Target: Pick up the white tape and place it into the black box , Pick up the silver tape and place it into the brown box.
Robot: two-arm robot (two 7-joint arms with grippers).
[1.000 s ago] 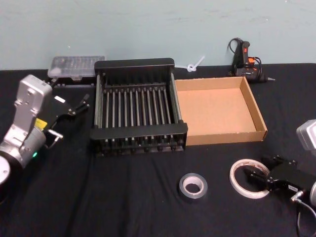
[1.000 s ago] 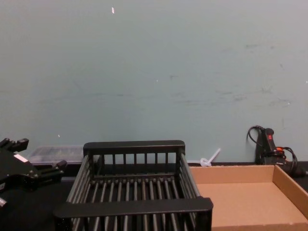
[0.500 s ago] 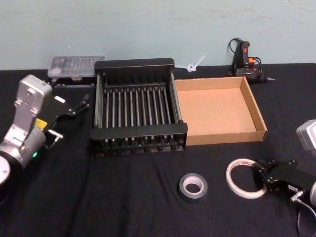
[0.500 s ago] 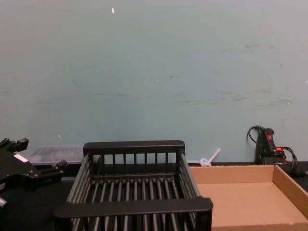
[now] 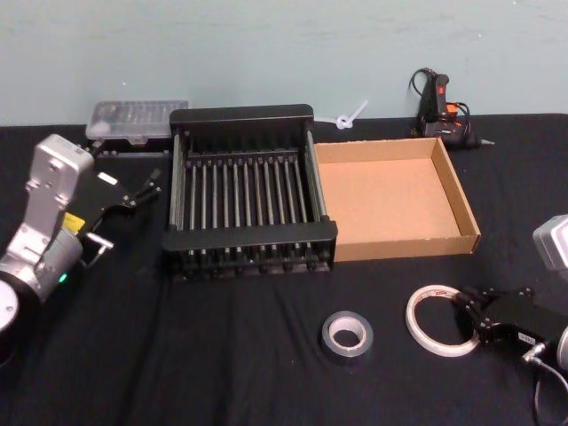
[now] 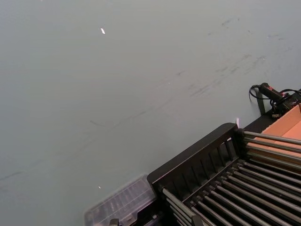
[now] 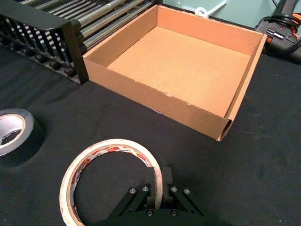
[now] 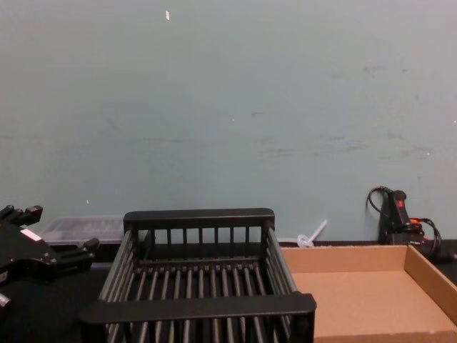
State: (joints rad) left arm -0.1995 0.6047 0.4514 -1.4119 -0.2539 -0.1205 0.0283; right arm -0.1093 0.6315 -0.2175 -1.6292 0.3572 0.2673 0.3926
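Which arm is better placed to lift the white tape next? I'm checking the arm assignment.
The right. Its end effector is closed on the near wall of the white tape, which lies on the table in front of the brown box. The left end effector hangs beside the black box, far off.

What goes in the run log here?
right pincer: shut on flat white tape ring | grey-silver tape roll: on table | left pincer: open, idle
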